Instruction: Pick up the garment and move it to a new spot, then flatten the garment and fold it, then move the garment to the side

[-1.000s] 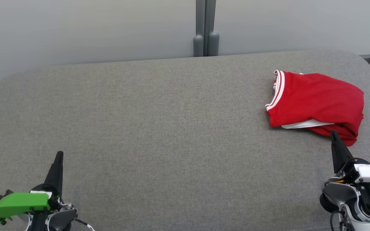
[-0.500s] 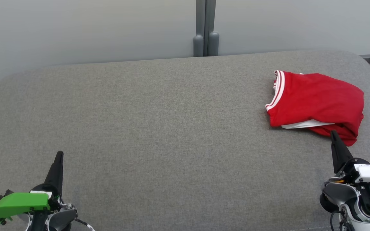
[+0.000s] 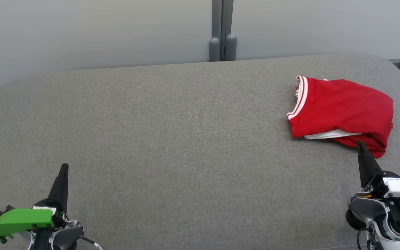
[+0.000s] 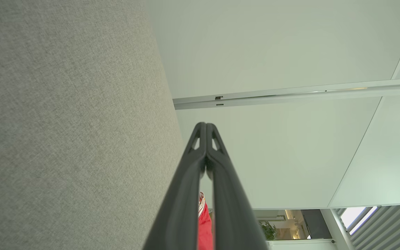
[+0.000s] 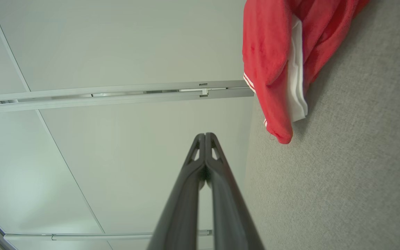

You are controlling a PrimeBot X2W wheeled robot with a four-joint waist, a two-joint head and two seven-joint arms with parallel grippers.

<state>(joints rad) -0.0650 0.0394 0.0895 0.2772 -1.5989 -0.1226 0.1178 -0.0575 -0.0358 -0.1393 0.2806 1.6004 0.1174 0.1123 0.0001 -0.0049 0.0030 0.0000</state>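
Note:
The garment (image 3: pixel 342 113) is a red piece with white striped trim, lying folded in a compact bundle at the far right of the grey fabric surface (image 3: pixel 172 139). It also hangs into the right wrist view as a red and white fold (image 5: pixel 276 62), and a sliver of red (image 4: pixel 204 225) peeks between the fingers in the left wrist view. My right gripper (image 3: pixel 360 145) is shut and empty, its tip just short of the garment's near edge. My left gripper (image 3: pixel 64 167) is shut and empty at the lower left, far from the garment.
A pale wall with a grey vertical post (image 3: pixel 222 31) runs behind the surface. The surface's rounded far corners drop off at the left and right edges.

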